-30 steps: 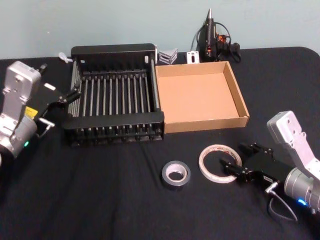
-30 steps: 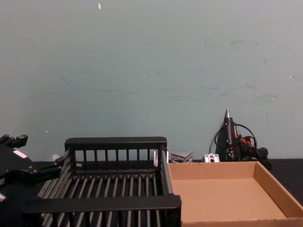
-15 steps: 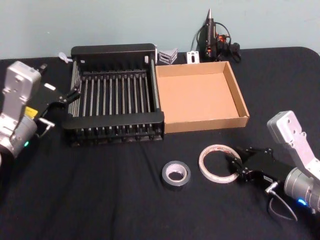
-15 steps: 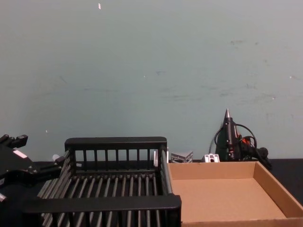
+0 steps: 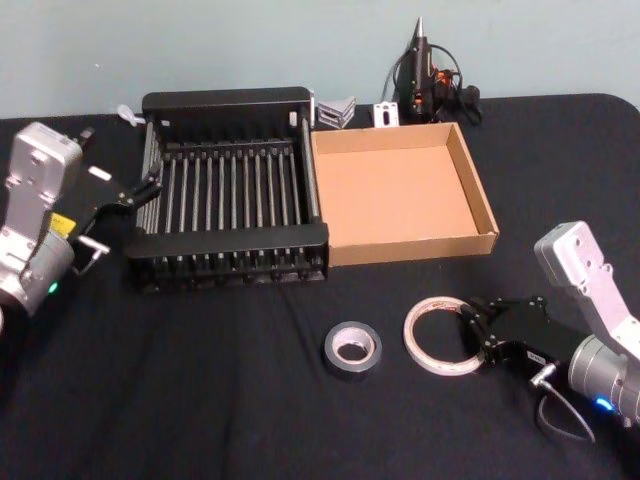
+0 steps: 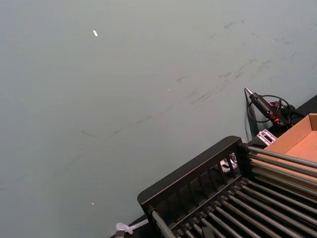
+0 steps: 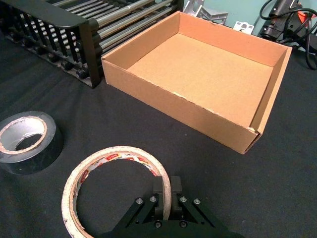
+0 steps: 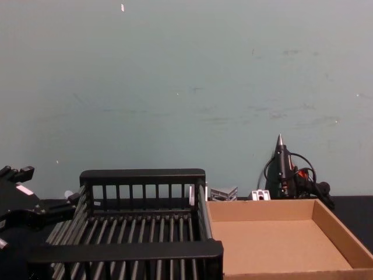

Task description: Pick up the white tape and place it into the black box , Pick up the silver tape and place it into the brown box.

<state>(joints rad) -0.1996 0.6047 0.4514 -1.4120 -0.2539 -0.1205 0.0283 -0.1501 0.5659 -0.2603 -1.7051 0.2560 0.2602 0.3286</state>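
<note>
Pinching the white tape (image 7: 115, 187)'s near rim, right claw (image 7: 167, 197), fingers closed.

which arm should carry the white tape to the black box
Right. The right gripper is already shut on the white tape. The left gripper sits by the black box, away from the tape.

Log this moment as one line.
right hand: shut on white tape, on table | left hand: parked beside black box | silver tape: untouched | brown box: empty
</note>
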